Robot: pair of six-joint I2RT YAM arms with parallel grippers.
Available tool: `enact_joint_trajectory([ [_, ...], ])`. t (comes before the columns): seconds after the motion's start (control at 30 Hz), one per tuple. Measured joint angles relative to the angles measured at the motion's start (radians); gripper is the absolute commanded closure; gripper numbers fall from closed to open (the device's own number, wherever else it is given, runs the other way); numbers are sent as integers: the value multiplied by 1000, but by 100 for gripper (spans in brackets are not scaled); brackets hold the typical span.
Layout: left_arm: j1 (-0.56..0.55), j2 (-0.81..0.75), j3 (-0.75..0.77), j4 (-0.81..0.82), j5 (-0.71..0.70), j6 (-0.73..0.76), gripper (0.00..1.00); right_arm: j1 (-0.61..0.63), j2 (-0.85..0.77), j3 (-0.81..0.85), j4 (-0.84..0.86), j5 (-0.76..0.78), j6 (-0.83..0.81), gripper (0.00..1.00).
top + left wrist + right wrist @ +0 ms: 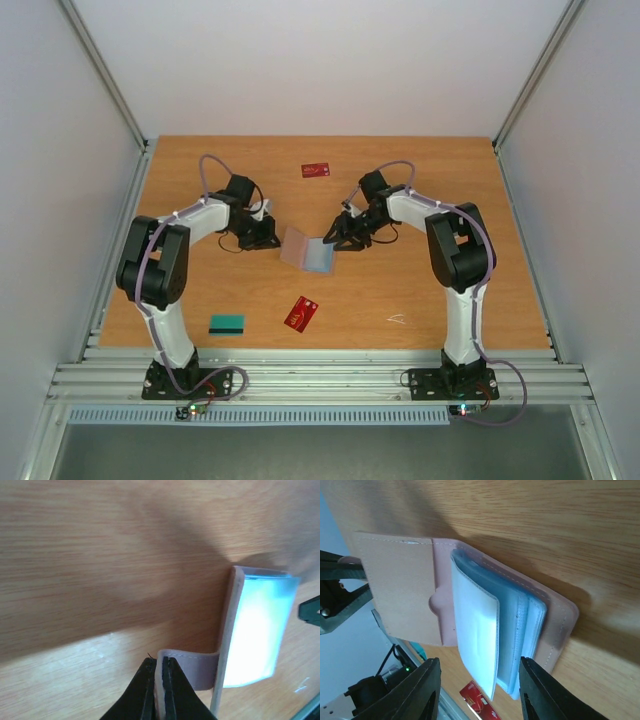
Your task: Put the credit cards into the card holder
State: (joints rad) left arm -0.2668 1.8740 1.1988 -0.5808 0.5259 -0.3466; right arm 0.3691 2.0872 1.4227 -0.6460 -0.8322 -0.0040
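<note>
Nearest me lie a teal card [227, 323] and a red card [301, 313]. The card holder [306, 250] is open mid desk [420, 300], long axis left-right. My left tool [159, 680] pinches its flap; my right tool [477, 672] is spread at the pocket end.

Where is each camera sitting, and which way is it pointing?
Top external: above and behind the bases, looking down on the table; left arm and right arm show.
Left wrist: low over the table, facing the card holder; left end effector pinches its flap.
Right wrist: over the open card holder; right end effector spread.
Both wrists share the card holder.
</note>
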Motion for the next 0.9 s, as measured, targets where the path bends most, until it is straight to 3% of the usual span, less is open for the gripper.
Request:
enact_joint_trajectory([
  [0.37,0,14,0,-50,-85,30,100,15,32,15,20,-17,41,56],
  [0.9,0,14,-1,-52,-89,42,100,88,58,99,30,-70,49,56],
])
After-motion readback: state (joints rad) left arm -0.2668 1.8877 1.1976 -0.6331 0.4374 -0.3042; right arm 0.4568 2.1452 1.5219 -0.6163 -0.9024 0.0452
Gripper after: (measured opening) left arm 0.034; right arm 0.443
